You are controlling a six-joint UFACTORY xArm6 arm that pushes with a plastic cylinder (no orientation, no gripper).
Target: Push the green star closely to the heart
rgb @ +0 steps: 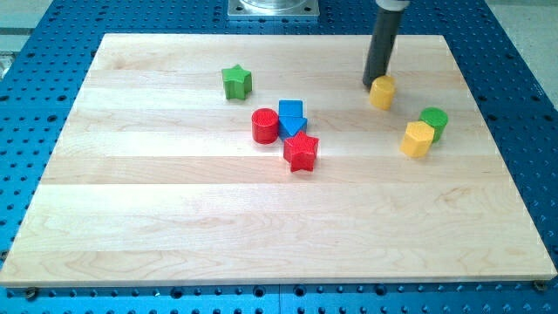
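Wood board (174, 218) on blue pegboard (52, 52) — my tip (370, 85) touching yellow heart (382, 92)

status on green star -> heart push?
Nothing looks done: the green star sits apart at the view's upper left, far from the yellow heart. In hand: my tip rests beside the heart, not the star. Left: the whole push.

Single view, set high at the near edge, looking down and across. Whole wooden surface (174, 227) in frame, blue perforated bench (35, 52) around it. Mid distance; metal base (274, 8) cut at the view's top.
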